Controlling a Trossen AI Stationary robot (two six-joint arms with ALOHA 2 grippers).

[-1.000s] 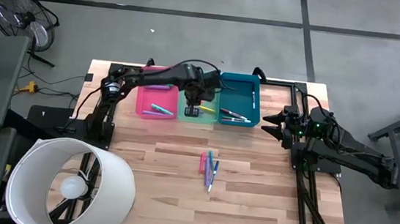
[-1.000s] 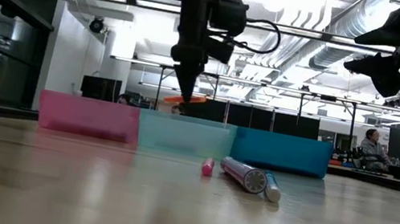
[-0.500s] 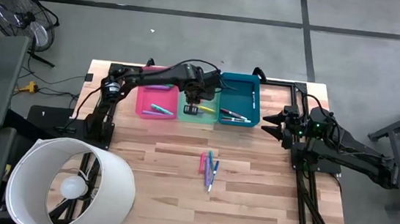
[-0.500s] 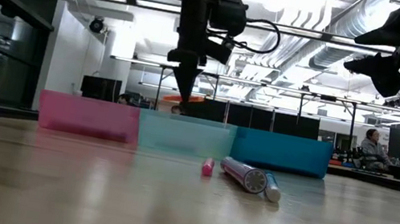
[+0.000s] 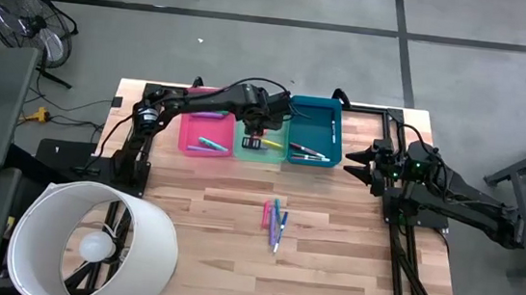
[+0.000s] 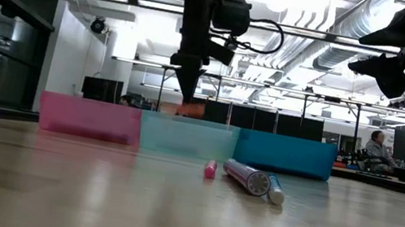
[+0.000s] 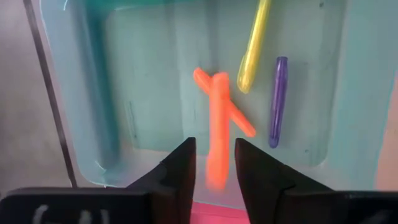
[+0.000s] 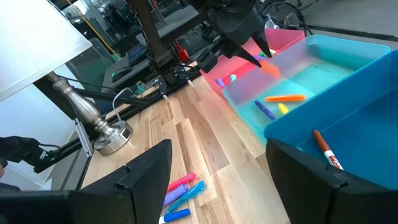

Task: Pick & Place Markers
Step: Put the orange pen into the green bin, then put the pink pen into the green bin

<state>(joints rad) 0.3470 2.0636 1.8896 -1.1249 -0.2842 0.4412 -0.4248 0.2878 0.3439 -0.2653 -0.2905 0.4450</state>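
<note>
- We find the left end effector (image 7: pixel 211 163) hanging over the translucent green plastic bin (image 5: pixel 262 140), the middle one of three in a row at the far edge of the wooden worktop (image 5: pixel 235 242).
- Its fingers (image 7: pixel 180 163) stand slightly parted; an orange marker (image 7: pixel 217 127) lies blurred between and just beyond their tips. We judge it to be dropping free rather than gripped, the release being made above the bin so that it lands inside.
- In the green bin the left wrist view shows four markers: the falling orange one, a second orange marker (image 7: pixel 239 117) crossed beneath it, one yellow marker (image 7: pixel 254 46) and one purple marker (image 7: pixel 277 99).
- The pink plastic bin (image 5: pixel 204 132) and the blue plastic bin (image 5: pixel 315 141) flank the green one, touching it; each holds a few markers, too small for us to count.
- A loose cluster of markers (image 5: pixel 275 221) remains on the worktop, well apart from the bins; we count about four, pink, purple and blue, not yet sorted.
- The right end effector (image 5: pixel 356 162) waits at the worktop's right side, fingers open, holding nothing.
- One white lamp shade (image 5: pixel 89 242) overhangs the near left corner.
</note>
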